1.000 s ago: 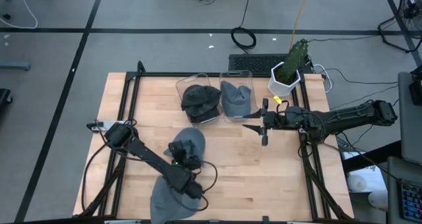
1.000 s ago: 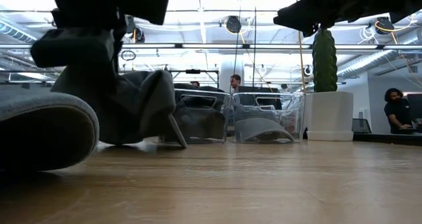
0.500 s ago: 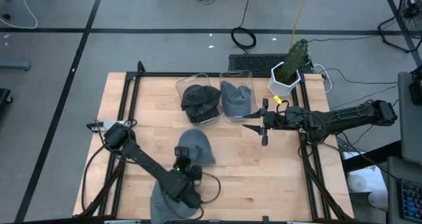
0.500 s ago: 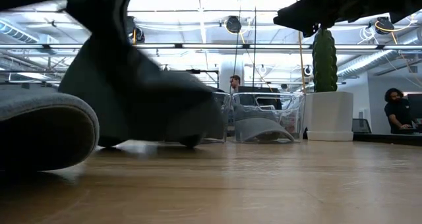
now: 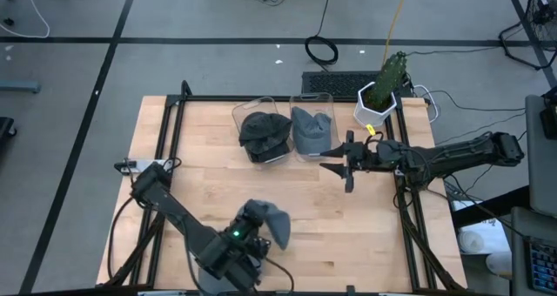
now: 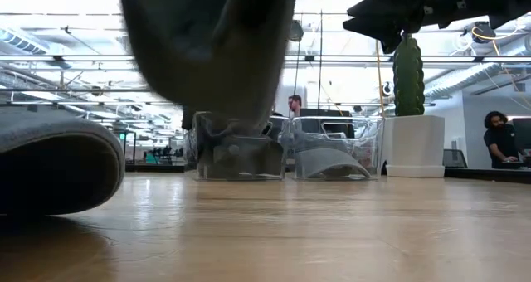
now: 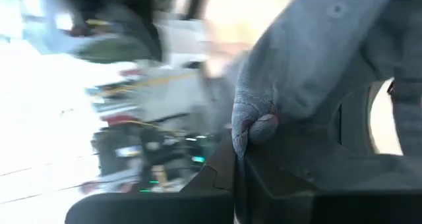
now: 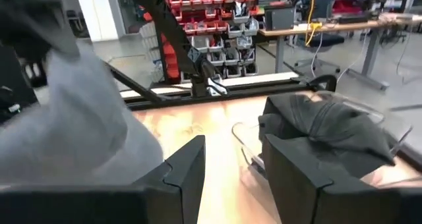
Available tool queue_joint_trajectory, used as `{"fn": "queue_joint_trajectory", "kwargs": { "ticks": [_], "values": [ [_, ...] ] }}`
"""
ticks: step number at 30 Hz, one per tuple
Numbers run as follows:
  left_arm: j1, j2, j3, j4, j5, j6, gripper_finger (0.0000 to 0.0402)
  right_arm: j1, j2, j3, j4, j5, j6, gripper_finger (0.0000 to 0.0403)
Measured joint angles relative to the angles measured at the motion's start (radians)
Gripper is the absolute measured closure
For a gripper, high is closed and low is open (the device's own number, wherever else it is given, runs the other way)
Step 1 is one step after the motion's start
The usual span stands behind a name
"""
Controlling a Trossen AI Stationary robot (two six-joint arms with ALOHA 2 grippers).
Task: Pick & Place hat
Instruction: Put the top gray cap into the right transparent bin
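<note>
My left gripper (image 5: 248, 229) is near the table's near edge, shut on a grey hat (image 5: 268, 222), which shows as a dark blur high in the low view (image 6: 207, 50). A second grey hat (image 5: 209, 270) lies flat at the near edge (image 6: 50, 162). Two clear bins stand at the far side: one (image 5: 265, 135) holds a dark hat, the other (image 5: 312, 131) a grey hat. My right gripper (image 5: 335, 164) hovers open, level, right of the bins (image 8: 234, 165). My left gripper pinches a bunched fold of the grey hat (image 7: 256, 126) between its two fingers (image 7: 297, 178). The hat is lifted clear of the table and hangs beside and below the fingers (image 6: 207, 50).
A cactus in a white pot (image 5: 379, 96) stands at the far right corner, behind my right arm. Bare wood (image 5: 348, 235) lies between the held hat and the right edge. People (image 6: 502, 137) stand in the room beyond the table.
My left gripper has risen and moved toward the table's near edge, carrying the grey hat. The hat rested on the table a second ago; now it is lifted clear and hangs from the fingers, its loose part swung toward the right.
</note>
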Motion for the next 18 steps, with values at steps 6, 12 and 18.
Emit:
{"fn": "queue_joint_trajectory", "kwargs": {
  "ticks": [6, 12, 18],
  "values": [
    [0.000, -0.093, 0.002, -0.001, -0.189, 0.119, 0.0395, -0.009, 0.057, 0.000, 0.001, -0.005, 0.149, 0.0264],
    [0.008, -0.170, 0.002, 0.020, -0.337, 0.214, 0.0398, -0.050, 0.202, 0.000, 0.042, -0.013, 0.274, 0.0265],
    [0.010, -0.178, 0.002, 0.124, -0.367, 0.395, 0.0398, -0.145, 0.383, 0.000, 0.421, -0.335, 0.432, 0.0332]
  ]
}}
